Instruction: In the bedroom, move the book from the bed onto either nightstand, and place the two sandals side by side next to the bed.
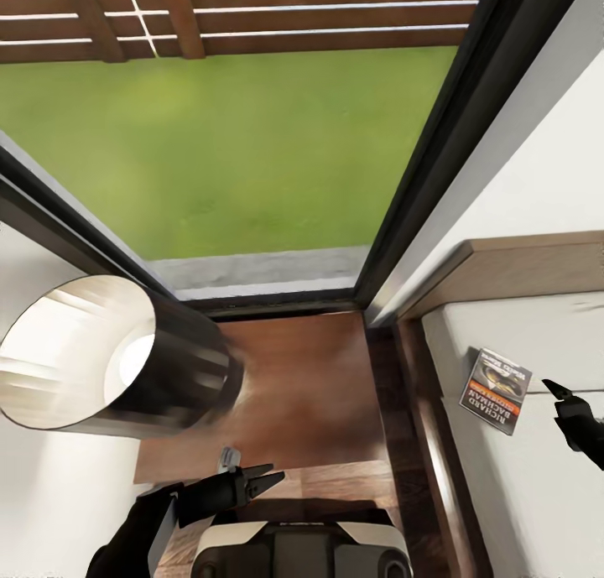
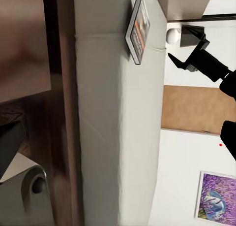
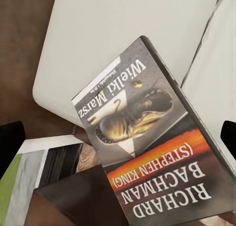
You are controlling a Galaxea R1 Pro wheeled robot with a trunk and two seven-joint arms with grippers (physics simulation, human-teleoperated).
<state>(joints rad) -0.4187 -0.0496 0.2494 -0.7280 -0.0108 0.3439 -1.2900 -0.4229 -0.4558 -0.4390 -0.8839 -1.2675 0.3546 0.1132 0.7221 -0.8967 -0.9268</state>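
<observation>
Window (image 1: 235, 142) takes most of the head view: black frame, grass and a slatted fence outside. Bed (image 1: 537, 444) next, dark wood frame, bare pale mattress, smooth and rounded at the edge. Nightstand (image 1: 294, 393) sits between window and bed, flat reddish-brown wood top, with a lamp (image 1: 109, 360) at its window-side corner: dark ribbed cylinder shade, white inside.

Book (image 1: 497, 391) lies flat on the mattress at the corner nearest the nightstand, close to the bed's side edge. Thin glossy paperback, grey cover photo, orange band, white lettering.

Step in hand, by my read: reaching for the book. Right gripper (image 1: 564, 400) hovers just beside it, apart from the cover, jaws spread and empty. In the right wrist view the book (image 3: 152, 157) sits between the finger tips. Left gripper (image 1: 262, 483) is parted, holding nothing, low over the nightstand's front edge.

Next move probably calls for closing on the thin edge; a flat book on a soft mattress gives little to pinch, so it may slip.
</observation>
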